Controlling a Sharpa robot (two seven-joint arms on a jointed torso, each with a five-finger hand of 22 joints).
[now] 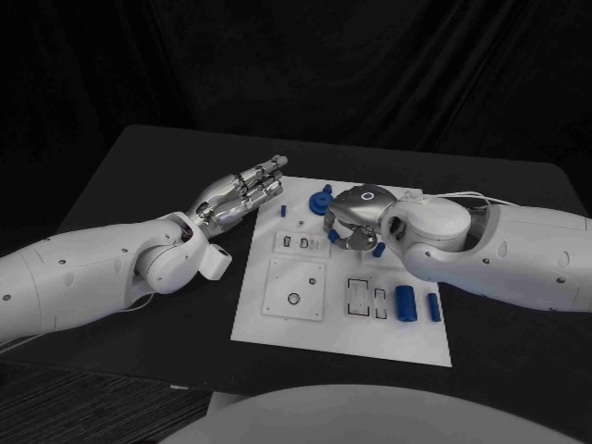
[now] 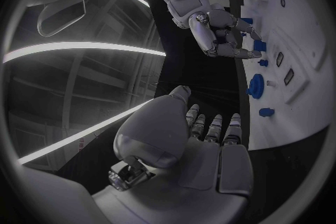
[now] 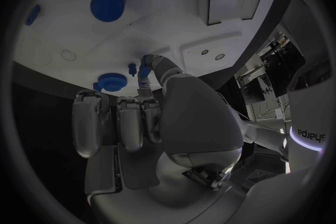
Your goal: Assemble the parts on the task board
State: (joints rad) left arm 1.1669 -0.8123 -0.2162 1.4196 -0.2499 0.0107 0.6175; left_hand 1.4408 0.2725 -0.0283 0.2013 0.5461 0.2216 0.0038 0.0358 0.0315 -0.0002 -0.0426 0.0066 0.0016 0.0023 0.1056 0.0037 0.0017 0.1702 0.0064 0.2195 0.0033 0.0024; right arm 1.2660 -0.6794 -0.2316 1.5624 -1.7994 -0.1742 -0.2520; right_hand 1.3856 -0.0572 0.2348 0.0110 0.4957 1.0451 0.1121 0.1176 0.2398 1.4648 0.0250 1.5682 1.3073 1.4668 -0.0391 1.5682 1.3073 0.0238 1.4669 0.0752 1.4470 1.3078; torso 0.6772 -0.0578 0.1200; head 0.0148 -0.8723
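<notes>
- The left hand (image 1: 243,196) hovers at the left edge of the task board (image 1: 296,319), near its far corner, fingers stretched out flat and a little apart, holding nothing; the left wrist view shows the same flat, straight fingers (image 2: 213,126) beside the board's edge (image 2: 294,123).
- On the board's near left lies a raised square plate with a small round hole (image 1: 296,289).
- Towards the far side stands a blue toothed gear (image 1: 320,200), with a small blue peg (image 1: 284,210) to its left.
- The right hand (image 1: 353,222) reaches over the far middle of the board, just beside the gear. In the right wrist view the thumb tip (image 3: 148,70) is on a small blue part (image 3: 143,71), while the other fingers (image 3: 89,123) curl in below it; I cannot tell whether the part is truly pinched or merely touched.
- Another small blue piece (image 1: 379,249) sits by the right hand's near side.
- Towards the near right, two blue cylinders lie side by side: a thick one (image 1: 405,302) and a thinner one (image 1: 434,307), next to rectangular slots.
</notes>
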